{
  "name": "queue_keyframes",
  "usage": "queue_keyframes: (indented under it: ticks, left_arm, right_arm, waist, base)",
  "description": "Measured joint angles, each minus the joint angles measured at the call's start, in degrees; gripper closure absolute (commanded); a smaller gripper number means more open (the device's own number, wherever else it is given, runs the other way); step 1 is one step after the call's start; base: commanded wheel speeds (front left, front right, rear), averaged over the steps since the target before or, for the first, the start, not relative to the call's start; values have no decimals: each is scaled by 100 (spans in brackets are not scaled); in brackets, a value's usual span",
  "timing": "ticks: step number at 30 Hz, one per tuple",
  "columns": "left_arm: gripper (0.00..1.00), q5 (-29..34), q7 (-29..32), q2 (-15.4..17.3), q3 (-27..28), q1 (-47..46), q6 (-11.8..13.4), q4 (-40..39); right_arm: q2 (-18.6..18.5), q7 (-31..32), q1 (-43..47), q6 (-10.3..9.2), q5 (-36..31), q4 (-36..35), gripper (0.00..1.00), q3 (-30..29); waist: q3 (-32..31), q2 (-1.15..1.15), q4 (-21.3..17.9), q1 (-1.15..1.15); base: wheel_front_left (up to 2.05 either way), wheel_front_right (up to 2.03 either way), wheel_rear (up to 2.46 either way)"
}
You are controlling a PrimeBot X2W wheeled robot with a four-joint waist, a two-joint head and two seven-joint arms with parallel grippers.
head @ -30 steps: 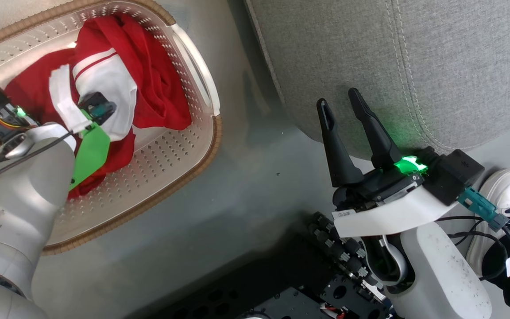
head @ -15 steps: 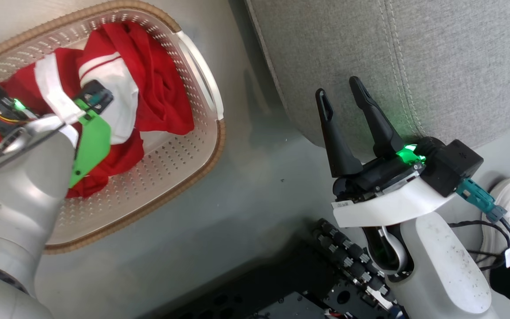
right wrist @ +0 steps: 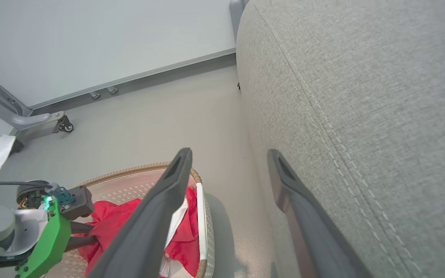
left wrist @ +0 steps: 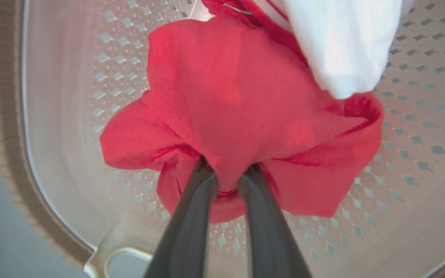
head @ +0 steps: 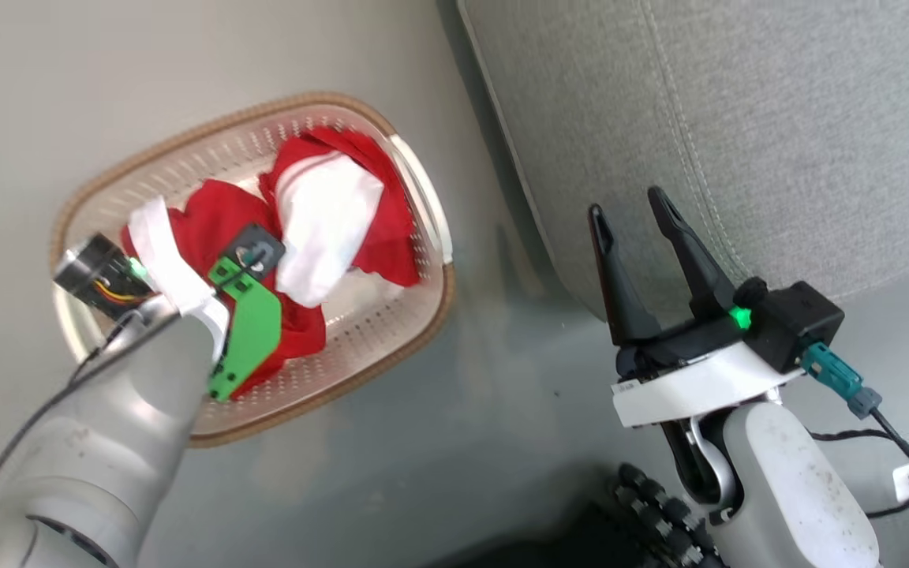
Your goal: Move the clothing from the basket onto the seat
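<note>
The seat (head: 738, 118), at 1 o'clock, carries no garment yet. The basket (head: 210, 134), at 9 o'clock, holds all the clothing (head: 375, 244), so the whole transfer remains. The left end effector (left wrist: 228, 177) pinches a red fold. The right end effector (head: 626, 200), at 3 o'clock, is spread and empty.

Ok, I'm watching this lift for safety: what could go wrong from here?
The left hand pinches only a small fold of the clothing, so the cloth might slip out on the way up. The garments look bunched together, so one could trail and drop onto the floor between the basket and the seat.
</note>
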Motion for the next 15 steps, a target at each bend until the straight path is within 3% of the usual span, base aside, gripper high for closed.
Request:
queue_keyframes:
  ticks: [9, 15]
  left_arm:
    - [100, -509, -921, -294, 359, 575, 292, -2]
    - [100, -940, -1964, -387, 751, 937, 554, -105]
  right_arm:
    - [0, 0, 470, 0, -260, 166, 0, -113]
    - [0, 0, 772, 0, -430, 299, 0, -97]
  waist:
    - [-1098, 0, 423, 0]
    - [-1819, 0, 701, 0]
  base:
    - [0, 0, 0]
    - [0, 0, 0]
